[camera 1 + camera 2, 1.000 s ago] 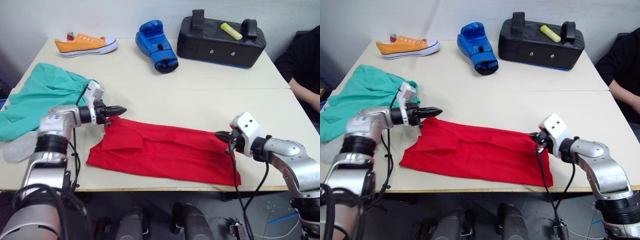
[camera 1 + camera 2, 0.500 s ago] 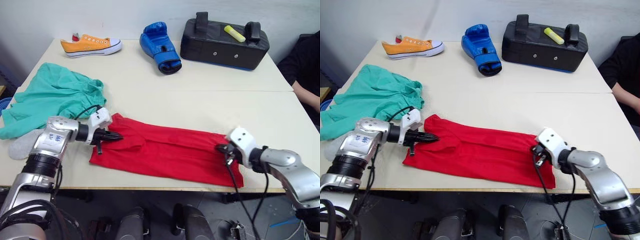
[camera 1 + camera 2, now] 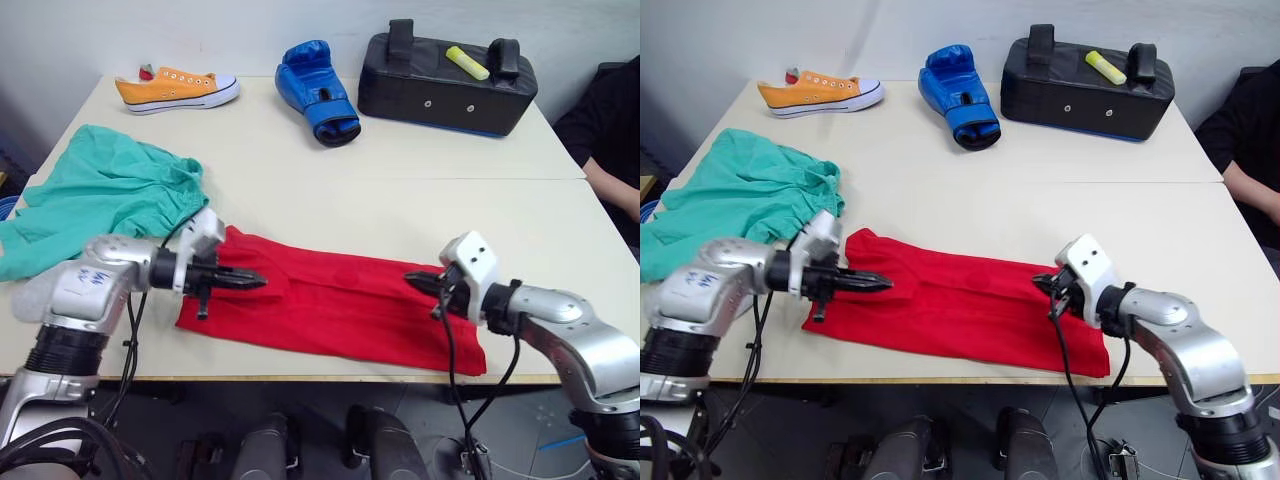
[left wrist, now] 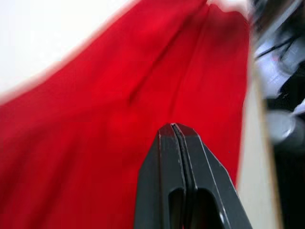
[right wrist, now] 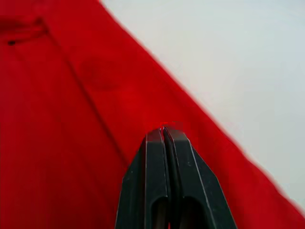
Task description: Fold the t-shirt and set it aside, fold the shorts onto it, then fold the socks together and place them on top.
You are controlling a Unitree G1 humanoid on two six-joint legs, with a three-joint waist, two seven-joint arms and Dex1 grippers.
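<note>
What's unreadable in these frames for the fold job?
- Socks: one grey patch shows in the left eye view, the left arm covering part of it; a second sock cannot be made out.
- T-shirt: collar band and chest print folded out of sight.
- Shorts: near end cut by the frame edge.

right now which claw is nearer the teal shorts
Left. The left claw is over the red t-shirt's end beside the shorts; the right claw is at the far end.

I'm seeing silver-grey metal forearms with black joint rings, white housings behind the left gripper [image 3: 250, 280] and right gripper [image 3: 412, 280], whose tapered fingers are black, and black cables trailing from both wrists.
</note>
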